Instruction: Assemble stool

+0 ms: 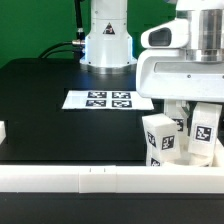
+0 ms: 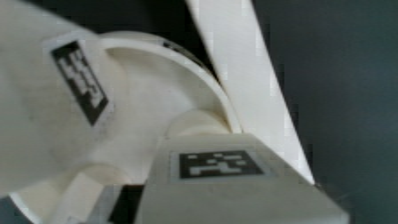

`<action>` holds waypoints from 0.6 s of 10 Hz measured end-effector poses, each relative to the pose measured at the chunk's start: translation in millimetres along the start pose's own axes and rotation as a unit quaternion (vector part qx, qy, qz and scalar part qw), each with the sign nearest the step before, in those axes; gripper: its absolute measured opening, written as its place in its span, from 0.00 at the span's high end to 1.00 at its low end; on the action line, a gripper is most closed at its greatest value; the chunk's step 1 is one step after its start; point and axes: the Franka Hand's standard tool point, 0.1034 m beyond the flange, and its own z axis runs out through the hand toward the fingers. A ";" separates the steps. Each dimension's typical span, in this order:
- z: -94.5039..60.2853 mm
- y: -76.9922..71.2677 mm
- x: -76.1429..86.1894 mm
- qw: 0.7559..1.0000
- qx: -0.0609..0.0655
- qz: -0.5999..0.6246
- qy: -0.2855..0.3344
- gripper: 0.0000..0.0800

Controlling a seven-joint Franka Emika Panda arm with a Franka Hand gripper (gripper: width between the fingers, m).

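Tagged stool legs (image 1: 172, 138) under gripper (image 1: 185, 112)

Open black table (image 1: 40, 110) beside the marker board (image 1: 108, 100) — tagged legs (image 1: 160, 140) crowding the border rail (image 1: 100, 180).

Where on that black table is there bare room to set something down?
In the exterior view, the black table lies bare on that view's left, between the marker board and the long white border rail. It is crowded on the right, where the tagged stool legs stand bunched under the arm's white gripper.
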 end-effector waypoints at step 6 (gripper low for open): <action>3.4 -7.7 -3.6 0.920 0.035 0.391 0.007 0.58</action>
